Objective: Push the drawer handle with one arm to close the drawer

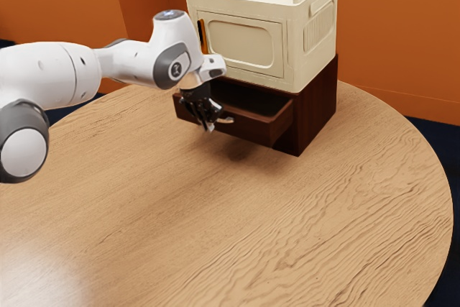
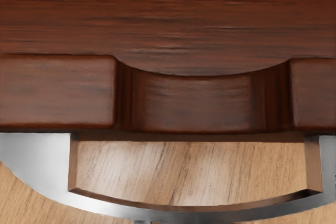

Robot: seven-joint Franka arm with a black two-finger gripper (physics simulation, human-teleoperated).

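From the exterior view's left, the white arm (image 1: pixel 43 73) reaches over the table (image 1: pixel 215 228) to the black gripper (image 1: pixel 208 118) at the front of the open drawer (image 1: pixel 262 131). I cannot tell whether the gripper is spread, pressed together or pinching the handle (image 1: pixel 227 120).

The step in hand, as I judge it, is the push. It calls for steady, level pressure near the handle's middle, straight along the drawer's travel into the dark wooden cabinet (image 1: pixel 316 109). Pressing downward or toward one corner of the drawer front could make it bind or let the hand slip off. Easing up as the front nears the cabinet should avoid a knock.

The handle lies right at the gripper's lower end; whether they touch I cannot tell. In the wrist view its curved metal bar bows out from the drawer front, below the scooped notch (image 2: pixel 199 100) in the front's top edge. Farther right, the cabinet stands near the table's far edge, with the cream box (image 1: pixel 313 70) on top.
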